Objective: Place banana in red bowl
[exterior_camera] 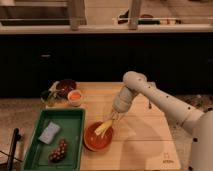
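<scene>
The robot's white arm (161, 101) is reaching in from the right across the wooden table (142, 146) and bending down at the wrist. The gripper (111, 122) is hanging just above the right rim of the red bowl (89, 141), pointing down into it. The banana (102, 129) is sitting inside the red bowl, tilted, with its lower end resting on the orange floor and its upper end rising toward the gripper. The 2 are meeting so closely that I cannot tell whether the gripper is clamping the banana or only standing over it.

The red bowl is standing on the table just beside the right wall of a green tray (60, 111). In the tray, 1 blue-grey sponge (49, 132) is lying toward the back, and 1 dark purple grape cluster (58, 151) is lying toward the front.

Behind the tray, 3 smaller vessels are crowding together: a dark brown bowl (66, 87) at the back, a small white cup (75, 96) with orange contents in front of it to the right, and a greenish dish (49, 98) to the left. All 3 are sitting well apart from the gripper.
</scene>
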You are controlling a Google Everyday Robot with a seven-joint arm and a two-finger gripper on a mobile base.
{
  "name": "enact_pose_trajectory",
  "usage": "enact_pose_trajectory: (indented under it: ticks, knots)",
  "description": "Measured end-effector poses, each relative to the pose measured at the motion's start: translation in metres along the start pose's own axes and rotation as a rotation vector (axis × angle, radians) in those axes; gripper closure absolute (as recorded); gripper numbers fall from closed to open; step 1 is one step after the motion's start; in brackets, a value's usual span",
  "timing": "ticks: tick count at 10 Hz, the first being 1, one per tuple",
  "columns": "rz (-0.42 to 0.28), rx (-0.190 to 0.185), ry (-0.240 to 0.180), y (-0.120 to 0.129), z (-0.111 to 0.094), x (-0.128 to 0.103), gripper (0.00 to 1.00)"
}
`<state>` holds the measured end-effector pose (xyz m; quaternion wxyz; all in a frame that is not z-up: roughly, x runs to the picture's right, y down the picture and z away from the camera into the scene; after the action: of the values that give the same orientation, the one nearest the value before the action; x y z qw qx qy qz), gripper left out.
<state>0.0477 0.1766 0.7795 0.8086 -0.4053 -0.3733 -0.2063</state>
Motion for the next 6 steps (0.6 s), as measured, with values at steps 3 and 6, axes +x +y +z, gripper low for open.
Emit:
enact_pose_trajectory:
  ticks: [3, 6]
  knots:
    - [-0.012, -0.005, 0.008, 0.0, 0.002, -0.008, 0.35]
    - [-0.028, -0.008, 0.02, 0.001, 0.003, -0.017, 0.2]
